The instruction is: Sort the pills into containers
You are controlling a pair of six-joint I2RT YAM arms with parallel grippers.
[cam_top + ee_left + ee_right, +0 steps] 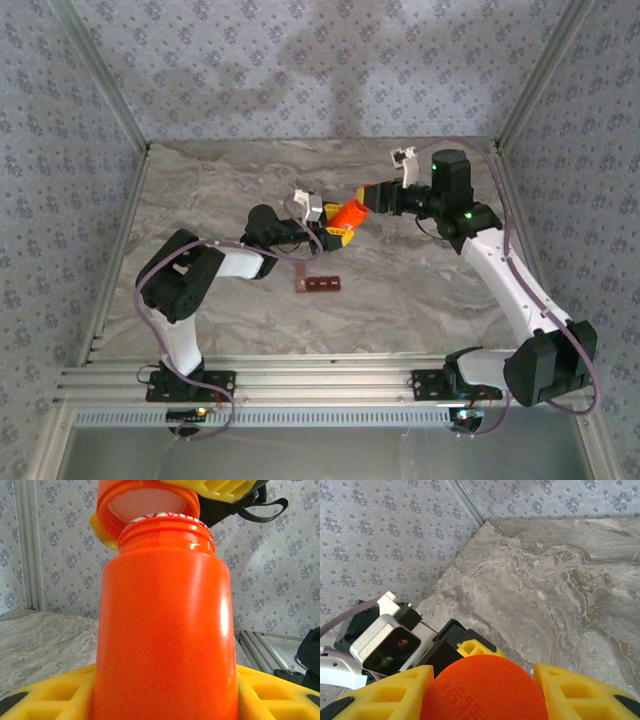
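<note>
My left gripper is shut on an orange bottle, held above the middle of the table. In the left wrist view the bottle stands upright between yellow fingers. Its orange cap hangs tilted just over the open mouth, where something red and white shows. My right gripper is shut on that cap, its yellow fingers on either side. The containers, a dark red-brown strip of cells, lie flat on the table in front of the bottle.
A grey marbled table is walled by patterned panels on three sides. An aluminium rail carries both arm bases at the near edge. The left wrist's camera housing sits to the left of the cap.
</note>
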